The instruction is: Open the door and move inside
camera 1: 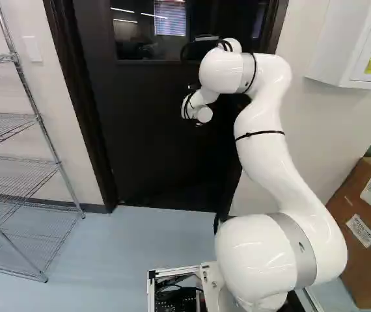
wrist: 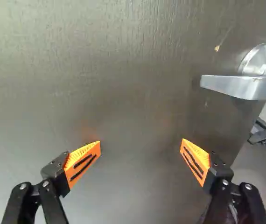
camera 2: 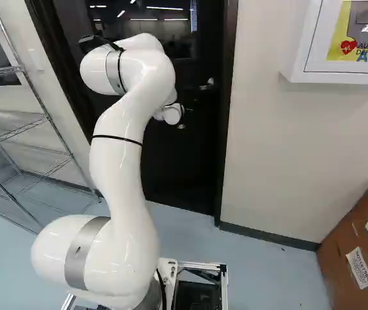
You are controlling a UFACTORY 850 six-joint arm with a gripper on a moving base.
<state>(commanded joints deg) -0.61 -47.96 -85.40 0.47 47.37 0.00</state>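
A black door with a glass window [camera 1: 159, 156] stands ahead of the white robot arm [camera 1: 263, 130], within a dark door frame [camera 2: 226, 129]. The silver metal lever handle [wrist: 242, 86] is mounted near the door's side edge; in the right base view it shows just beyond the arm's far end, close to the frame. The arm rises, bends and reaches toward the door. In the wrist view the orange-padded fingers [wrist: 83, 163] are spread wide with nothing gripped, the door's face behind the gap. The lever lies past the tips and off to one side, apart from both.

At the left of the left base view, a metal wire shelf unit [camera 1: 40, 122] stands on the pale blue floor [camera 1: 120, 260]. A brown cardboard box [camera 1: 368, 266] sits at its right, below a white wall cabinet [camera 2: 339, 77].
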